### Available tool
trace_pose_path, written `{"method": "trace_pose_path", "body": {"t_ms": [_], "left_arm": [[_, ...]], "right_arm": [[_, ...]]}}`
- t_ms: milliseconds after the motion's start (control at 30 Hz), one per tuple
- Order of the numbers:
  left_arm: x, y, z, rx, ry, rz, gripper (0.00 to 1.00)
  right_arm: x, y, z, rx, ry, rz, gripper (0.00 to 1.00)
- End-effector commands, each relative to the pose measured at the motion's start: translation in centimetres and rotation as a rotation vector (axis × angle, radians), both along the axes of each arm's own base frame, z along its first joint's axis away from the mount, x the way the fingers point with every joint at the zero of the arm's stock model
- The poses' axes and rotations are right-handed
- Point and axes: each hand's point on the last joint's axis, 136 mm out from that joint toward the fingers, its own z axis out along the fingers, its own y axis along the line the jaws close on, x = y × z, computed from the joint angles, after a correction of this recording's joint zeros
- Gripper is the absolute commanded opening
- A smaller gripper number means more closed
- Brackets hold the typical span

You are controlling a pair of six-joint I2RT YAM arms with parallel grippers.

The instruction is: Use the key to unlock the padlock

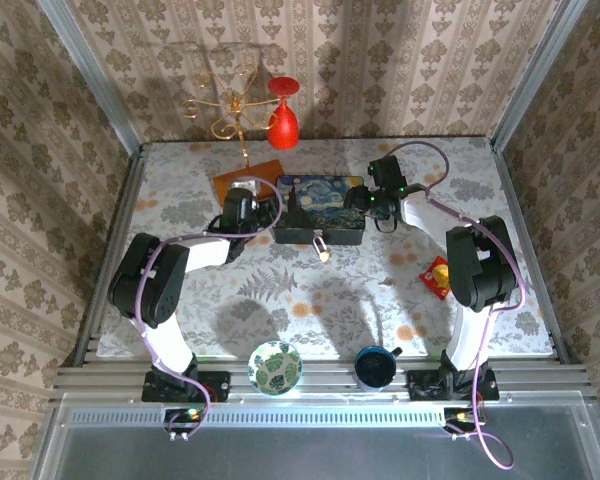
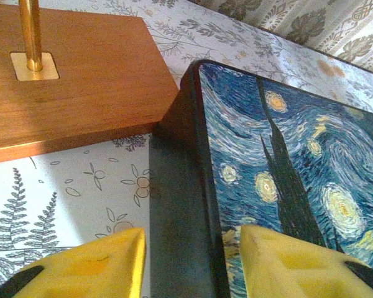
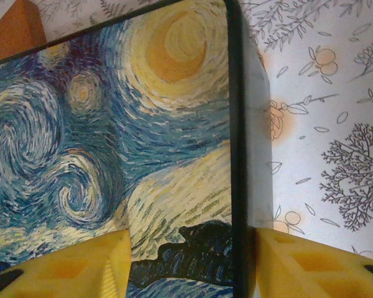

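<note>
Just below centre of the top view, tiny brass-bodied padlock with silvery shackle (image 1: 321,246) hanging at the lower edge of the swirl-painted blue box (image 1: 320,205). Left gripper (image 2: 193,267) at the bottom of its wrist frame, yellow foam fingers (image 2: 105,264) apart, astride the box's left rim, one over the table, one over the lid. Right gripper (image 3: 193,267) likewise parted across the opposite rim, clamped on nothing. Wooden slab with brass rod (image 2: 81,74) upper left, just beside the box corner.
</note>
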Motion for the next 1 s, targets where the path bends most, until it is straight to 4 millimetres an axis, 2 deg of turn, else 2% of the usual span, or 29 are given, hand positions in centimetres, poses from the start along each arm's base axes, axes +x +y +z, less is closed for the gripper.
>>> {"method": "trace_pose_path", "body": {"t_ms": [0, 200, 400, 533, 767, 867, 967], "left_arm": [[-1.6, -2.0, -0.2, -0.016, 0.002, -0.067, 0.39], [-4.0, -2.7, -0.8, -0.026, -0.003, -0.093, 0.32], [-6.6, -2.6, -0.9, -0.059, 0.002, -0.083, 0.29], [-8.1, -1.2, -0.7, -0.032, 0.000, -0.028, 0.31], [-9.9, 2.8, 0.7, 0.019, -0.027, 0.098, 0.35], [-10.2, 3.5, 0.5, 0.062, -0.018, 0.109, 0.36], [-10.2, 3.2, -0.1, 0.056, 0.000, 0.099, 0.36]], "right_arm": [[0.1, 1.8, 0.6, 0.045, -0.010, 0.064, 0.50], [-0.6, 3.7, 0.3, 0.061, 0.009, 0.129, 0.46], [-1.5, 5.5, 0.0, 0.068, 0.028, 0.183, 0.44], [-2.3, 7.0, -0.1, 0.076, 0.034, 0.217, 0.43], [-3.1, 10.6, -0.5, 0.089, 0.043, 0.293, 0.43], [-2.4, 11.5, -0.8, 0.093, 0.045, 0.302, 0.43], [-1.3, 12.2, -0.5, 0.101, 0.040, 0.310, 0.43]]}}
